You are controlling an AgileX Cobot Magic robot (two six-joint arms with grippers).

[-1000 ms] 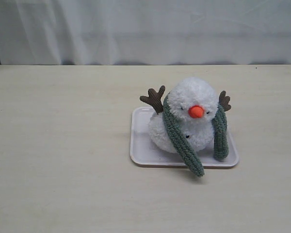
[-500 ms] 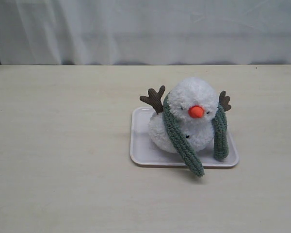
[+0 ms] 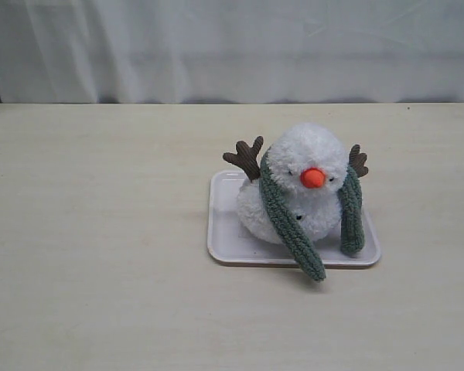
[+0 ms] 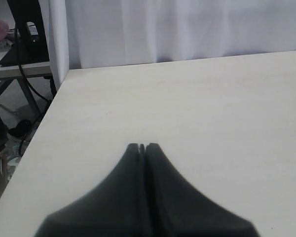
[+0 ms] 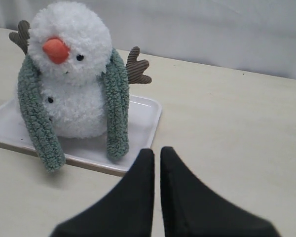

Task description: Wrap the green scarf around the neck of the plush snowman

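Observation:
The fluffy white plush snowman [image 3: 298, 193] [image 5: 74, 94] sits on a white tray [image 3: 224, 239] [image 5: 143, 118] at the middle right of the table. The green scarf [image 3: 290, 224] [image 5: 116, 108] lies round the back of its neck, and both ends hang down its front; the longer end reaches over the tray's front rim. Neither arm shows in the exterior view. My right gripper [image 5: 157, 149] is shut and empty, drawn back from the tray's corner. My left gripper [image 4: 142, 145] is shut and empty over bare table, away from the toy.
A white curtain [image 3: 232, 46] hangs behind the table's far edge. The left wrist view shows the table's side edge [image 4: 34, 148], with a stand, cables and floor clutter [image 4: 19, 49] beyond it.

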